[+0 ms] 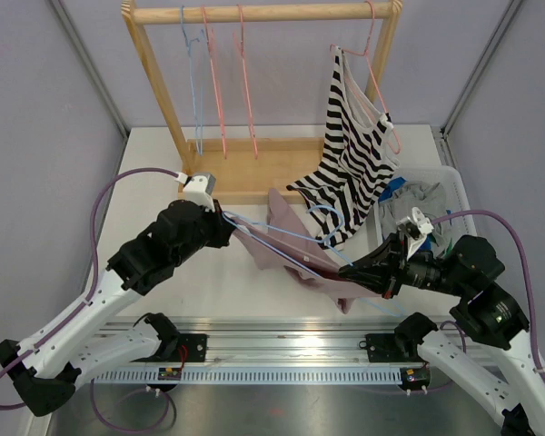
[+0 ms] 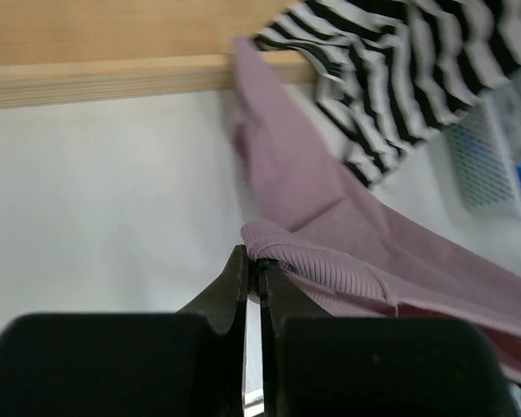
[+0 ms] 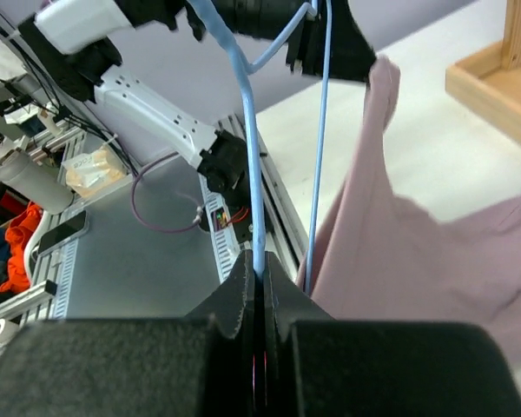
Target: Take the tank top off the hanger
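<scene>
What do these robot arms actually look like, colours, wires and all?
The left arm and right arm have white lower links and chunky black upper joints. A thin purple cable loops along each. Each wrist carries a small white block. The left gripper and right gripper end in black wedge-shaped fingers.

Blue hanger (image 3: 249, 139): wire runs off top edge, right wrist view
Mauve tank top (image 3: 399, 252): cut by right edge, same view
Bin (image 2: 486, 165): blurred, contents untellable, left wrist view

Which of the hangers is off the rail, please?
The blue hanger with the mauve top: the right gripper holds it in shut jaws, while the other four hang from the rail.
</scene>
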Robot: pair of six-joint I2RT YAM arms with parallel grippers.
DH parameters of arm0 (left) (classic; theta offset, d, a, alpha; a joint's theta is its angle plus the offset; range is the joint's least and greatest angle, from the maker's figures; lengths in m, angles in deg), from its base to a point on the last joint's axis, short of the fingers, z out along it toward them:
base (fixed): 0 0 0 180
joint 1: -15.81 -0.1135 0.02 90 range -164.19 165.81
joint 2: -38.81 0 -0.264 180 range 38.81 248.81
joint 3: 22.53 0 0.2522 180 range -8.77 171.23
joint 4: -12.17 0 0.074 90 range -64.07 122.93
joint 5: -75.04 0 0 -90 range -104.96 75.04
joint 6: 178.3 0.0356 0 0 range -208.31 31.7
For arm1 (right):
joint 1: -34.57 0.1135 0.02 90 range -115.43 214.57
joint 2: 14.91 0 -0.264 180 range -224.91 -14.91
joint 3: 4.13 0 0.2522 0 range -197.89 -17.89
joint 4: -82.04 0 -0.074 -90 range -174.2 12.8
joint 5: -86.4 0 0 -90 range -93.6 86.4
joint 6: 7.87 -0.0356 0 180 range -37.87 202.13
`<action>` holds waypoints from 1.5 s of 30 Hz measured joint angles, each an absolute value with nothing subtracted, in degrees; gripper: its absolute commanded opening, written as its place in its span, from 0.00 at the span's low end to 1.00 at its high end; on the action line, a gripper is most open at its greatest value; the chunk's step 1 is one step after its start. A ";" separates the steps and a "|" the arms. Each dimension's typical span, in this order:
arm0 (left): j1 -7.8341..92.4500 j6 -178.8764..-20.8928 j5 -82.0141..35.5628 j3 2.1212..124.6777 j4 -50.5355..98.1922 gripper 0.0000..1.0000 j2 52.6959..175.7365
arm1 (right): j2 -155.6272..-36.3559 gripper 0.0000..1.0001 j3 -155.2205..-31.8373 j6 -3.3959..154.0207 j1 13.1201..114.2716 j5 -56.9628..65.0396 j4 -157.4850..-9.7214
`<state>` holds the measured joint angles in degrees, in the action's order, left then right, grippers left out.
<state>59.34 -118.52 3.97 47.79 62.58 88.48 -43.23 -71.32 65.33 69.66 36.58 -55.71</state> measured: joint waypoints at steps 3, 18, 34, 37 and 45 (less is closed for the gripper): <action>59.23 -117.93 -9.34 43.92 55.06 0.00 86.71 | -40.73 0.00 -69.77 63.91 69.77 34.33 -60.87; 64.45 -119.51 -31.13 27.85 41.13 0.00 81.07 | -48.82 0.00 -62.60 62.73 69.88 5.33 -102.46; 64.45 -117.12 -13.05 38.04 63.80 0.53 76.13 | -73.80 0.00 -89.68 66.84 69.88 -16.03 -74.24; 64.45 -115.81 -12.99 40.70 65.39 0.68 76.02 | -82.87 0.00 -97.99 67.65 69.88 -18.00 -70.46; 64.45 -111.70 -12.99 41.38 69.70 0.99 72.52 | -102.59 0.00 -118.93 69.57 69.88 -20.81 -64.19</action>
